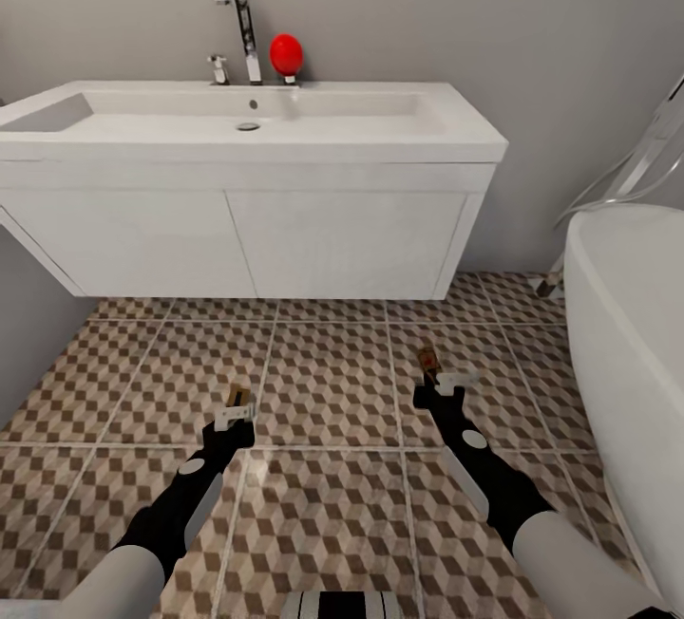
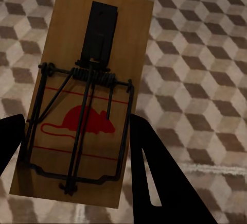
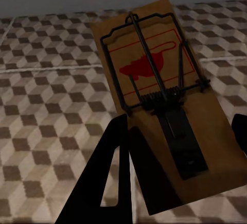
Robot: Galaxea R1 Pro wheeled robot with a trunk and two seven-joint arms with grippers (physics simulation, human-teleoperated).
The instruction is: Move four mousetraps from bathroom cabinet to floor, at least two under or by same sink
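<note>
Head view: we see both grippers, left gripper [image 1: 237,413] and right gripper [image 1: 439,382], each clamped across a mousetrap [image 2: 87,95], long axes pointing toward the bathroom sink [image 1: 249,163], right farther forward.

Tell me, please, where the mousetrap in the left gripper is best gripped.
Across the long edges of the mousetrap, at the end with the red mouse print, as the left gripper holds it: the flat board offers bare parallel sides, and the fingers stay clear of the wire.

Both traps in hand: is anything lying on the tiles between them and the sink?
Nothing visible. The left gripper and right gripper each hold a mousetrap over the floor, and the tiles from there to the sink show bare. Under the vanity is partly hidden.
</note>
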